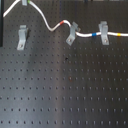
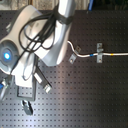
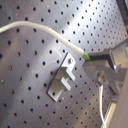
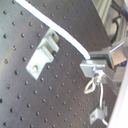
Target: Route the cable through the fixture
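The cable lies across the far part of the black perforated breadboard, and its white run already passes through two of the three grey clip brackets: in the first exterior view it drops from the upper left corner, bends down past a red band, crosses the middle clip, and continues past a blue band through the right clip toward a yellow band at the first exterior view's right edge. The remaining fixture stands at the first exterior view's left, apart from the cable, with nothing in its notched top; the routing therefore appears unfinished at this bracket. The gripper is clamped on the cable partway along its length: in the second wrist view the fingers close on the cord right at its green mark, and in the first wrist view the cord runs on through the closed jaws. Holding the cord partway along presumably keeps the free length taut and lets it be steered over the bracket. In both wrist views the cable passes just above and beside the fixture without sitting in the notch. The fixture's long flat foot keeps it seated on the hole grid, so the notch faces upward to receive the cord. In the second exterior view the arm hides this bracket. No brand, label or legible writing is visible in any view.
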